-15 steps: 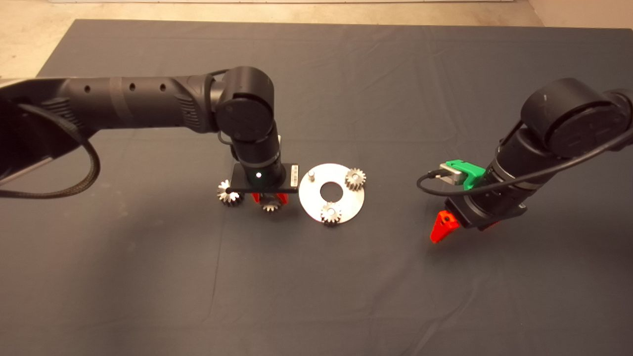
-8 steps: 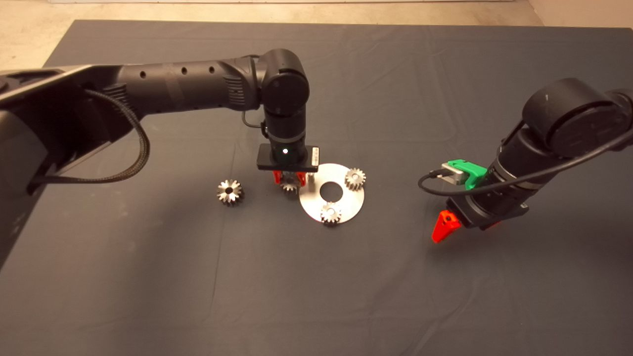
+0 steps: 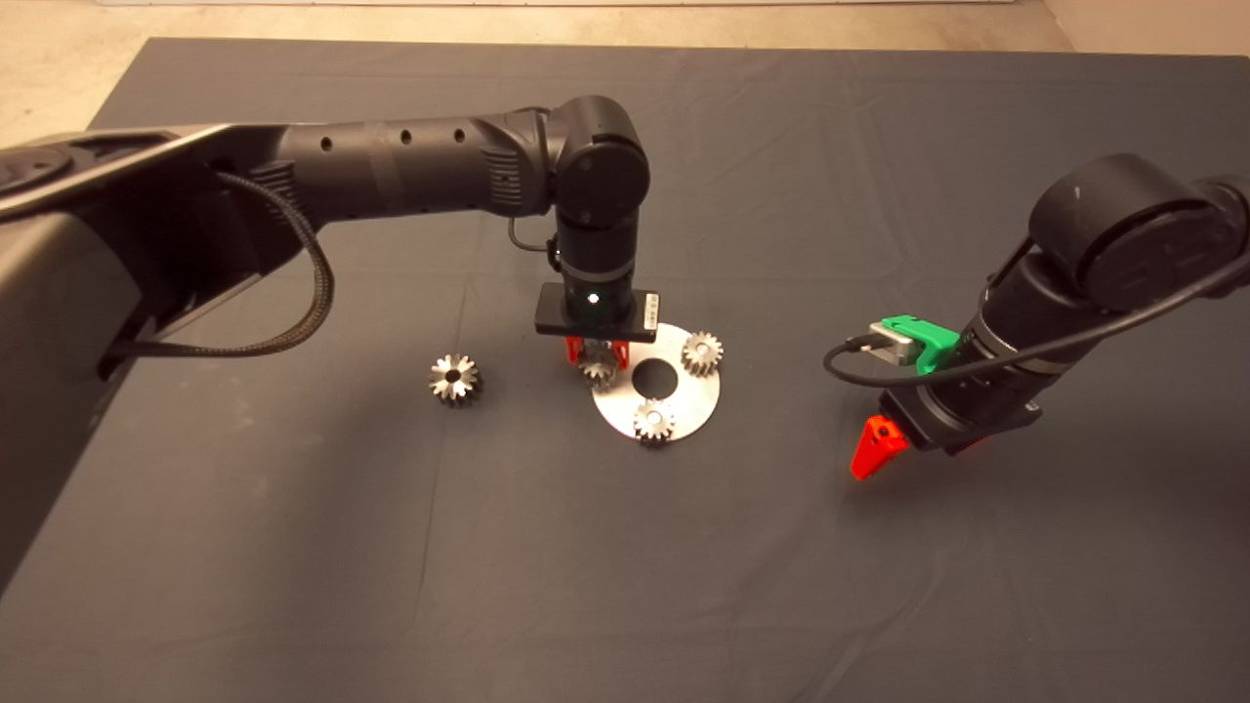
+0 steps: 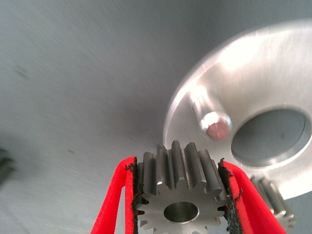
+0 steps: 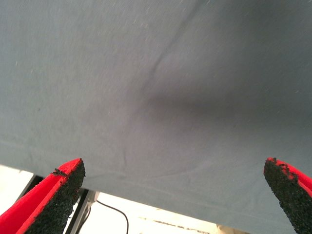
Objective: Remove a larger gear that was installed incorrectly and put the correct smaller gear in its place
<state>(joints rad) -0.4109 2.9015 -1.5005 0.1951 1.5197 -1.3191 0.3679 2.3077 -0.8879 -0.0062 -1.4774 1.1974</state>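
My left gripper (image 3: 597, 357) is shut on the smaller gear (image 4: 181, 195), a bright silver gear with fine teeth, and holds it just above the left part of the round metal plate (image 3: 684, 410). The same gear shows in the head view (image 3: 596, 365). In the left wrist view the plate's bare peg (image 4: 213, 122) stands close beyond the held gear. Two other small silver gears (image 3: 701, 351) (image 3: 653, 422) sit on the plate. The larger gear (image 3: 455, 378), darker with chunky teeth, lies on the mat left of the plate. My right gripper (image 3: 884, 441) is open and hovers right of the plate.
The plate has a large round centre hole (image 3: 654, 379). The dark mat (image 3: 391, 547) has creases. The right wrist view shows mat (image 5: 156, 97) and floor beyond its edge. Pale floor (image 3: 59, 78) lies past the mat's far left edge.
My left arm has carried the smaller gear rightward from beside the larger gear to over the plate's left part near the peg. The right arm has not moved.
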